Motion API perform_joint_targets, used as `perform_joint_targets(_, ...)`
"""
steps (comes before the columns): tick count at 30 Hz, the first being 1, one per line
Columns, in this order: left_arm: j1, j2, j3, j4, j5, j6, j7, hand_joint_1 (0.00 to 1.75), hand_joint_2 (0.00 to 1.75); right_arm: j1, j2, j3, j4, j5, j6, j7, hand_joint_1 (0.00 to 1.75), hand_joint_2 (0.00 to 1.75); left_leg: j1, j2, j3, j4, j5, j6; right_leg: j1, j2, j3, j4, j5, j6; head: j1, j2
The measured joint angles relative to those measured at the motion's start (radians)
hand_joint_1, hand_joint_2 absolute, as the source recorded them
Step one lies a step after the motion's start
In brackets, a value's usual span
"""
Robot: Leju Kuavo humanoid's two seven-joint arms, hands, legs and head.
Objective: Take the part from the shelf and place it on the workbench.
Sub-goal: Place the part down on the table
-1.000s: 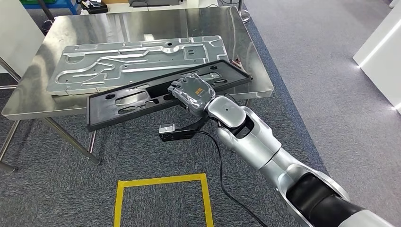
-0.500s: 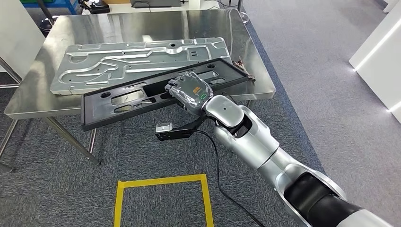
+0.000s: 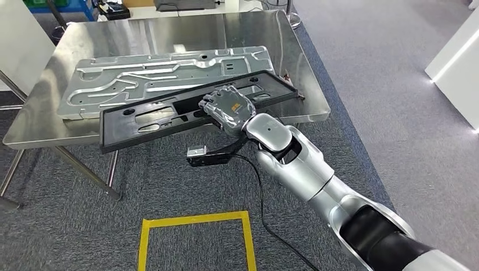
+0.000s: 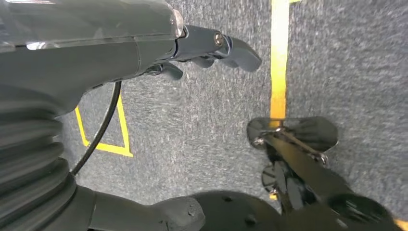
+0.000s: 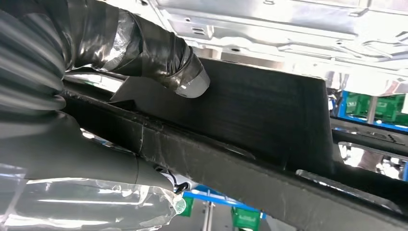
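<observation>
The long black part [image 3: 186, 113] is lying across the middle of the head view, tilted, its right end sitting over the near right portion of the steel desk [image 3: 305, 84] and its left end hanging out past the desk's front edge above the carpet. The right hand [image 3: 227, 108] is gripping it near mid-length, fingers wrapped over the near rail. Just behind the part, a large silver stamped panel [image 3: 164, 76] is lying flat on the desk, taking up the upper left of the frame.

The right wrist view is showing what the head view is hiding: the taped thumb [image 5: 159, 62] is pressing against the part's [image 5: 269, 125] dark underside, with the silver panel [image 5: 288, 24] beyond it.

The left wrist view is showing the left hand [image 4: 202, 53] hanging over grey carpet [image 4: 202, 125] crossed by yellow tape lines [image 4: 279, 57]; its fingers [image 4: 240, 50] are lying loosely apart, holding nothing. In the head view, a yellow tape square [image 3: 195, 240] is marking the floor at lower centre.
</observation>
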Motion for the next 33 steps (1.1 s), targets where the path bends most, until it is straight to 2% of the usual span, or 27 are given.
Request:
perform_joint_targets(1, 0.000, 0.000, 0.000, 0.000, 0.000, 0.000, 0.000, 0.00, 1.75, 0.000, 0.000, 0.000, 0.000, 0.000, 0.000, 0.000, 1.75, 1.75, 0.006, 0.003, -0.033, 0.054, -0.013, -0.008, -0.002, -0.002, 0.004, 0.000, -0.004, 0.001, 0.000, 0.000)
perform_joint_targets(2, 0.000, 0.000, 0.000, 0.000, 0.000, 0.000, 0.000, 0.00, 1.75, 0.001, 0.000, 0.000, 0.001, 0.000, 0.001, 0.000, 1.75, 1.75, 0.012, 0.005, -0.051, 0.076, -0.006, -0.014, -0.005, -0.004, 0.009, 0.000, -0.008, 0.004, 0.000, 0.000)
perform_joint_targets(3, 0.001, 0.000, 0.000, 0.000, 0.000, 0.000, 0.000, 0.00, 1.75, 0.002, 0.000, 0.000, 0.002, 0.000, 0.001, 0.000, 1.75, 1.75, 0.017, 0.007, -0.049, 0.057, 0.022, -0.020, -0.009, -0.006, 0.015, 0.001, -0.013, 0.009, 0.000, 0.000)
perform_joint_targets(5, 0.002, 0.000, 0.000, 0.000, -0.001, 0.000, 0.000, 0.00, 1.75, 0.002, 0.000, 0.000, 0.002, 0.000, 0.001, 0.000, 1.75, 1.75, 0.027, 0.015, 0.003, -0.070, 0.105, -0.032, -0.017, -0.007, 0.029, 0.004, -0.027, 0.022, 0.000, 0.000)
perform_joint_targets(6, 0.002, 0.000, 0.000, 0.000, -0.001, 0.000, 0.000, 0.00, 1.75, 0.001, 0.000, 0.000, 0.002, 0.000, 0.001, 0.000, 1.75, 1.75, 0.027, 0.018, 0.031, -0.133, 0.131, -0.034, -0.017, -0.008, 0.033, 0.007, -0.033, 0.030, 0.000, 0.000)
perform_joint_targets(7, 0.001, -0.001, 0.000, 0.000, -0.001, 0.000, 0.000, 0.00, 1.75, 0.000, 0.000, 0.000, 0.002, 0.000, 0.001, 0.000, 1.75, 1.75, 0.026, 0.021, 0.048, -0.173, 0.143, -0.031, -0.015, -0.008, 0.034, 0.009, -0.037, 0.038, 0.000, 0.000)
perform_joint_targets(8, 0.000, -0.001, 0.000, 0.000, -0.002, 0.000, 0.000, 0.00, 1.75, -0.001, 0.000, 0.000, 0.002, 0.000, 0.001, 0.000, 1.75, 1.75, 0.023, 0.023, 0.054, -0.188, 0.141, -0.024, -0.012, -0.008, 0.033, 0.009, -0.038, 0.044, 0.000, 0.000)
perform_joint_targets(10, -0.001, -0.001, 0.000, 0.000, -0.002, 0.000, 0.000, 0.00, 1.75, -0.001, 0.000, 0.000, 0.002, 0.000, 0.001, 0.000, 1.75, 1.75, 0.020, 0.019, 0.052, -0.190, 0.135, -0.002, -0.011, -0.011, 0.034, 0.004, -0.039, 0.054, 0.001, 0.000)
perform_joint_targets(12, 0.000, -0.001, 0.000, 0.000, -0.003, 0.000, 0.000, 0.00, 1.75, -0.002, 0.000, 0.000, 0.001, 0.000, 0.001, 0.000, 1.75, 1.75, 0.019, 0.015, 0.058, -0.196, 0.133, 0.016, -0.014, -0.012, 0.027, 0.027, -0.056, 0.057, 0.001, 0.000)
perform_joint_targets(13, 0.000, -0.001, 0.000, 0.000, -0.003, 0.000, 0.000, 0.00, 1.75, -0.002, 0.000, 0.000, 0.001, 0.000, 0.001, 0.000, 1.75, 1.75, 0.018, 0.014, 0.063, -0.199, 0.132, 0.024, -0.014, -0.011, 0.007, 0.069, -0.079, 0.056, 0.001, 0.000)
perform_joint_targets(15, 0.000, -0.001, 0.000, 0.000, -0.002, 0.000, 0.000, 0.00, 1.75, -0.001, 0.000, 0.000, 0.002, 0.000, 0.001, 0.000, 1.75, 1.75, 0.010, 0.012, 0.069, -0.200, 0.127, 0.037, -0.006, -0.008, -0.069, 0.208, -0.136, 0.050, 0.001, 0.000)
perform_joint_targets(16, -0.001, -0.001, 0.000, 0.000, -0.002, 0.000, 0.000, 0.00, 1.75, 0.001, 0.000, 0.000, 0.002, 0.000, 0.001, 0.000, 1.75, 1.75, 0.006, 0.010, 0.072, -0.200, 0.124, 0.042, -0.002, -0.007, -0.108, 0.272, -0.153, 0.046, 0.001, 0.000)
perform_joint_targets(17, -0.001, -0.001, 0.000, 0.000, -0.002, 0.000, 0.000, 0.00, 1.75, 0.003, -0.001, 0.000, 0.003, 0.000, 0.001, 0.000, 1.75, 1.75, 0.000, 0.007, 0.076, -0.199, 0.121, 0.047, 0.003, -0.007, -0.135, 0.307, -0.151, 0.041, 0.001, 0.000)
perform_joint_targets(18, -0.002, -0.001, 0.000, 0.000, -0.002, 0.000, 0.000, 0.00, 1.75, 0.005, -0.001, 0.000, 0.003, 0.000, 0.001, 0.000, 1.75, 1.75, -0.005, 0.004, 0.081, -0.199, 0.117, 0.050, 0.007, -0.006, -0.143, 0.303, -0.129, 0.034, 0.001, 0.000)
perform_joint_targets(19, -0.002, -0.001, 0.000, 0.000, -0.002, 0.000, 0.000, 0.00, 1.75, 0.006, -0.001, 0.000, 0.003, 0.000, 0.001, 0.000, 1.75, 1.75, -0.011, 0.000, 0.088, -0.199, 0.113, 0.053, 0.013, -0.006, -0.131, 0.261, -0.091, 0.024, 0.001, 0.000)
perform_joint_targets(20, -0.001, -0.001, 0.000, 0.000, -0.002, 0.000, 0.000, 0.00, 1.75, 0.006, -0.001, -0.001, 0.003, 0.000, 0.001, 0.000, 1.75, 1.75, -0.016, -0.003, 0.095, -0.199, 0.108, 0.054, 0.019, -0.004, -0.106, 0.192, -0.044, 0.011, 0.001, 0.000)
perform_joint_targets(21, -0.001, -0.003, 0.000, 0.000, -0.002, 0.000, 0.000, 0.00, 1.75, 0.005, -0.001, -0.001, 0.003, 0.000, 0.001, 0.000, 1.75, 1.75, -0.021, -0.006, 0.101, -0.199, 0.104, 0.053, 0.026, -0.002, -0.079, 0.127, -0.011, -0.002, 0.000, 0.000)
perform_joint_targets(22, -0.001, -0.005, 0.000, 0.000, -0.002, 0.000, 0.000, 0.00, 1.75, 0.004, -0.002, -0.001, 0.003, 0.000, 0.001, 0.000, 1.75, 1.75, -0.023, -0.007, 0.104, -0.198, 0.099, 0.052, 0.031, 0.000, -0.056, 0.074, 0.010, -0.012, 0.000, 0.000)
perform_joint_targets(23, -0.001, -0.006, 0.001, 0.000, -0.003, 0.000, 0.000, 0.00, 1.75, 0.004, -0.002, -0.002, 0.003, 0.000, 0.001, 0.000, 1.75, 1.75, -0.024, -0.008, 0.105, -0.199, 0.096, 0.050, 0.034, 0.002, -0.043, 0.042, 0.017, -0.017, 0.001, 0.000)
perform_joint_targets(24, -0.001, -0.007, 0.001, 0.001, -0.003, 0.000, 0.000, 0.00, 1.75, 0.004, -0.002, -0.002, 0.002, 0.000, 0.001, 0.000, 1.75, 1.75, -0.024, -0.008, 0.104, -0.199, 0.095, 0.046, 0.035, 0.002, -0.039, 0.034, 0.012, -0.018, 0.001, 0.000)
perform_joint_targets(26, -0.002, -0.005, 0.001, 0.000, -0.004, 0.000, 0.000, 0.00, 1.75, 0.004, -0.003, -0.003, 0.002, 0.000, 0.001, 0.000, 1.75, 1.75, -0.024, -0.009, 0.107, -0.200, 0.089, 0.039, 0.029, 0.002, -0.030, 0.018, 0.013, -0.015, 0.002, 0.000)
perform_joint_targets(28, -0.002, -0.003, 0.001, -0.001, -0.006, 0.000, -0.001, 0.00, 1.75, 0.003, -0.003, -0.004, 0.001, 0.000, 0.001, 0.000, 1.75, 1.75, -0.023, -0.005, 0.092, -0.159, 0.063, 0.027, 0.018, 0.001, -0.014, 0.002, 0.014, -0.014, 0.001, 0.000)
perform_joint_targets(29, -0.002, -0.003, 0.001, -0.002, -0.007, 0.000, -0.001, 0.00, 1.75, 0.003, -0.003, -0.004, 0.001, 0.000, 0.001, 0.000, 1.75, 1.75, -0.017, -0.003, 0.068, -0.109, 0.039, 0.020, 0.015, 0.000, -0.006, -0.002, 0.013, -0.014, 0.001, 0.000)
perform_joint_targets(31, -0.001, -0.003, 0.000, -0.002, -0.008, 0.000, -0.001, 0.00, 1.75, 0.004, -0.004, -0.004, 0.002, 0.000, 0.001, 0.000, 1.75, 1.75, -0.004, 0.003, -0.004, 0.016, -0.005, 0.004, 0.013, -0.001, 0.001, -0.002, 0.007, -0.014, 0.001, 0.000)
perform_joint_targets(32, -0.001, -0.003, 0.001, -0.002, -0.009, 0.000, -0.002, 0.00, 1.75, 0.007, -0.004, -0.004, 0.003, 0.000, 0.001, 0.000, 1.75, 1.75, 0.002, 0.005, -0.031, 0.056, -0.009, -0.002, 0.012, -0.001, 0.004, -0.001, 0.002, -0.012, 0.001, 0.000)
perform_joint_targets(33, 0.000, -0.003, 0.001, -0.002, -0.010, 0.001, -0.002, 0.00, 1.75, 0.009, -0.004, -0.004, 0.003, 0.000, 0.001, 0.000, 1.75, 1.75, 0.007, 0.007, -0.042, 0.059, 0.008, -0.008, 0.010, -0.001, 0.008, 0.001, -0.002, -0.008, 0.001, 0.000)
